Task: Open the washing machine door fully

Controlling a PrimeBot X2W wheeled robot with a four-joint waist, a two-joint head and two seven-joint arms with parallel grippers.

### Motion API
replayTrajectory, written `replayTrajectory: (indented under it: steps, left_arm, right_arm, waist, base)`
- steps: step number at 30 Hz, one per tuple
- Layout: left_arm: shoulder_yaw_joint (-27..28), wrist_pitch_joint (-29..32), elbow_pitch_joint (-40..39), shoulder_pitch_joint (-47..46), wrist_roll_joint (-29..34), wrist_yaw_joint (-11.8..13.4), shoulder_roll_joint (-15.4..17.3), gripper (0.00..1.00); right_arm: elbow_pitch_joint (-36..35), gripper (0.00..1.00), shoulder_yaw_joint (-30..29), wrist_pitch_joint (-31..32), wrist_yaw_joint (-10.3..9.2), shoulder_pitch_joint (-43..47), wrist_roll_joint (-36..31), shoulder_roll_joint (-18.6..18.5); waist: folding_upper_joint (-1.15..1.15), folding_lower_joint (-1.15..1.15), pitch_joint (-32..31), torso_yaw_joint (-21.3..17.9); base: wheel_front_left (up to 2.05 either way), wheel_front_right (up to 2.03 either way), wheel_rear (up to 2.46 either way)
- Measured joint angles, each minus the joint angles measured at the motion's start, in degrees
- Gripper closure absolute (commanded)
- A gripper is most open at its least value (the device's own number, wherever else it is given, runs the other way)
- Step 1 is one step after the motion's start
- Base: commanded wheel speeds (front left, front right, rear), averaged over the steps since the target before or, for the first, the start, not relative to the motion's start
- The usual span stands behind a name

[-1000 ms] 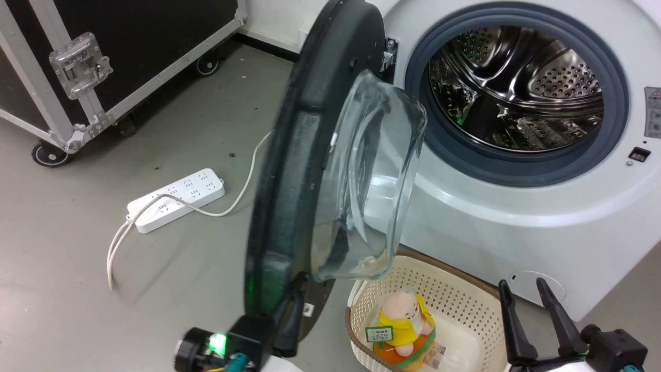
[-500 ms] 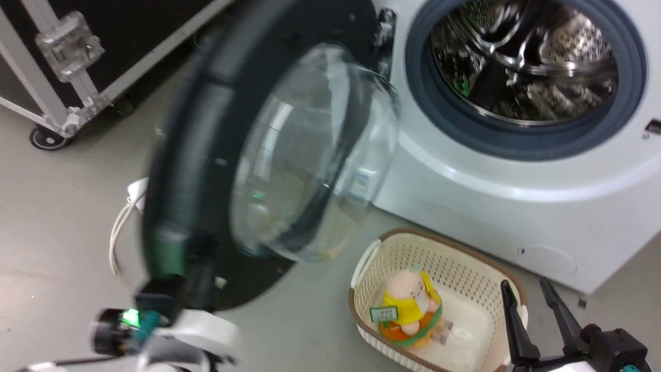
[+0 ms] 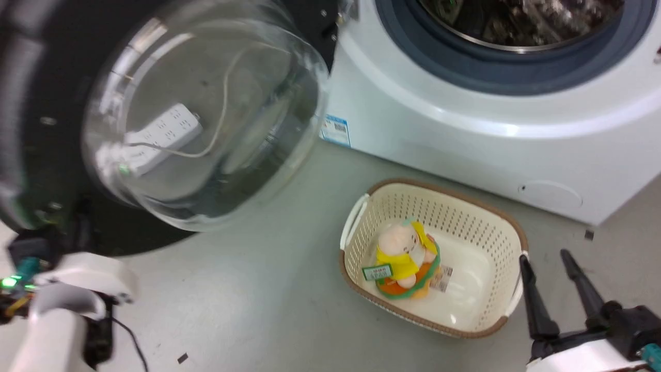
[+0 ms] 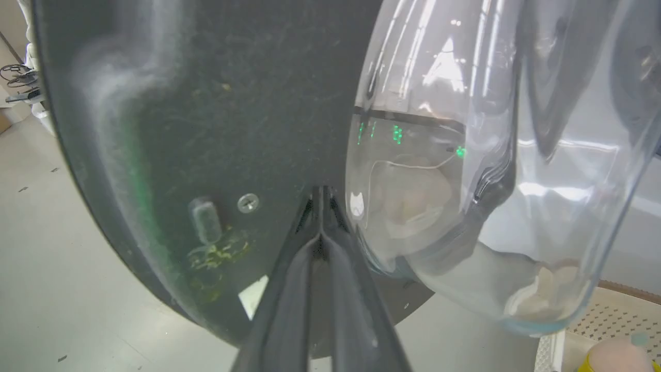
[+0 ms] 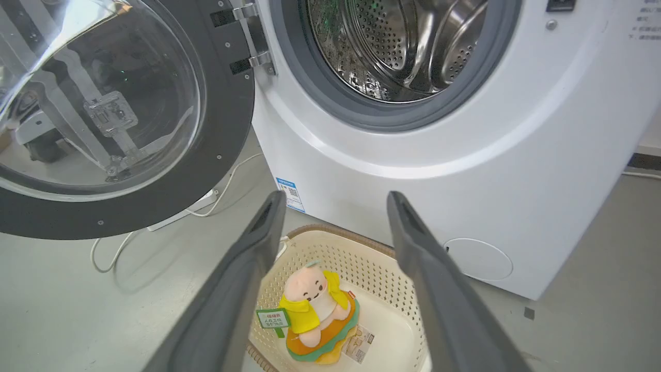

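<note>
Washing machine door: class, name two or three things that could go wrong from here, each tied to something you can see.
1. The shut left gripper seems to press tip-first on the washing machine door beside the glass bowl; it may slip or scrape the glass.
2. The door stands wide; pushing further may strain the hinge.
3. The open right gripper hangs by the basket; a turn could knock it.
</note>
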Motion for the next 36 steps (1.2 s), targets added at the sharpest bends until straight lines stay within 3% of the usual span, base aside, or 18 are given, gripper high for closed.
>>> replayTrajectory:
  steps: [11,20,29,36]
  left_arm:
    - [7.6,-3.4,11.1,-7.7,-4.3,-1.7,4.3,1.0]
    - [8.3,-4.0,12.6,-9.9,-1.9,-3.0,4.2,1.0]
    - [5.6,-4.1,-1.3,-5.3,5.0,-4.2,-1.5,1.0]
    - [2.9,-4.1,-12.8,1.0,7.0,-5.2,-7.5,1.0]
  right_arm:
    - [-3.3,0.0,-1.5,2.1,0.0,-1.0,-0.5,-2.1]
    - [-3.0,0.0,-2.2,2.1,0.0,-1.1,-0.6,-1.8]
    - [0.0,0.0,-3.7,0.1,0.0,-2.0,-1.0,0.7]
    - [0.7,0.0,-4.5,-0.6,0.01,-2.5,-1.5,2.2]
  waist:
    - [0.0,0.0,5.6,-2.3]
    - [0.0,-0.01,4.8,-3.2]
    - [0.0,-0.02,-0.6,-4.8]
    - [0.0,-0.02,-4.8,-8.4]
  base:
    - [0.0,0.0,0.0]
    - [0.0,0.0,0.0]
    - [0.0,0.0,0.0]
    - [0.0,0.0,0.0]
